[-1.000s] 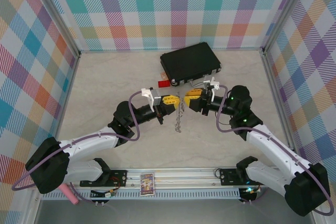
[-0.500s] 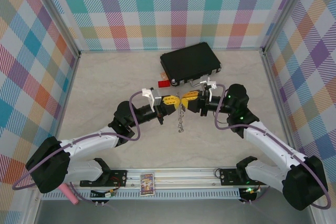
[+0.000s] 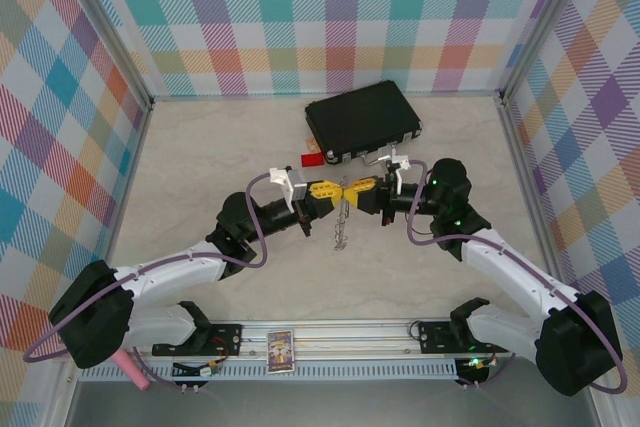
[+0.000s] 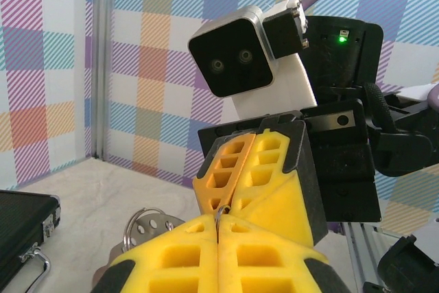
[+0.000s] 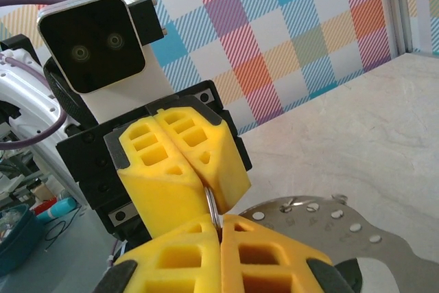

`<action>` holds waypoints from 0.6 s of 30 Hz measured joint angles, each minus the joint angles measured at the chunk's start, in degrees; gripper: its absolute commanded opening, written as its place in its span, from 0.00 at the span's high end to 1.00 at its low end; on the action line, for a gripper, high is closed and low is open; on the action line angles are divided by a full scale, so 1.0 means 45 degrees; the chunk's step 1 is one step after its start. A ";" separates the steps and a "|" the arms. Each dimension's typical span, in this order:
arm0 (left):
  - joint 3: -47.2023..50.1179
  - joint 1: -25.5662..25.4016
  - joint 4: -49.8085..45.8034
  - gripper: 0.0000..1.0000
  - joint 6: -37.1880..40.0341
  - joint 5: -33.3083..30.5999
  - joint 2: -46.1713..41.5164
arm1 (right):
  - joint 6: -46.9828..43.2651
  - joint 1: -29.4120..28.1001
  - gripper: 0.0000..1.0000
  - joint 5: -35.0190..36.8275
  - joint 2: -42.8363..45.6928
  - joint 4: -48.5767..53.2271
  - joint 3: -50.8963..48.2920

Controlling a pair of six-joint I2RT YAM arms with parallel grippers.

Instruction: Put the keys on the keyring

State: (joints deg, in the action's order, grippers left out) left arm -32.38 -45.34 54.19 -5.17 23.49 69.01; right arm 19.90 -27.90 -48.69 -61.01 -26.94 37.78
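My left gripper and right gripper meet tip to tip above the table's middle. Both are shut on one thin wire ring, pinched between my left gripper and the right gripper facing it. In the right wrist view the same wire ring runs from my right gripper up into the left gripper. A wide grey metal band dotted with holes, which looks like the keyring, hangs under the fingers and shows edge-on from above. The keys are out of view.
A black case with a silver handle lies at the back centre, a small red tag by its front left corner. Checked walls close off the marbled table on three sides. A rail runs along the near edge.
The right gripper has moved left to the left gripper's tips and closed on the wire ring. The left arm has stayed where it was, still shut.
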 measured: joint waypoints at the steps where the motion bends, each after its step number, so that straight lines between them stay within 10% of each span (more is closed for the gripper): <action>1: 0.0000 0.0000 0.0000 1.00 0.0000 0.0005 0.0000 | -0.0073 0.0000 1.00 0.0005 0.0039 0.0044 0.0000; 6: 0.0000 0.0000 -0.0049 0.74 -0.0005 -0.0019 -0.0039 | -0.0695 -0.0005 1.00 0.0330 0.0476 0.0767 0.0000; 18: -0.1132 0.0287 -0.5319 0.71 0.1370 -0.0092 -0.2040 | -0.4036 -0.0049 1.00 0.2118 0.0816 0.4201 0.0039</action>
State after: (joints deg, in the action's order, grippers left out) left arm -37.47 -44.05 30.26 0.99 23.07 59.83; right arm 1.74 -28.12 -39.16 -57.34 -8.03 37.95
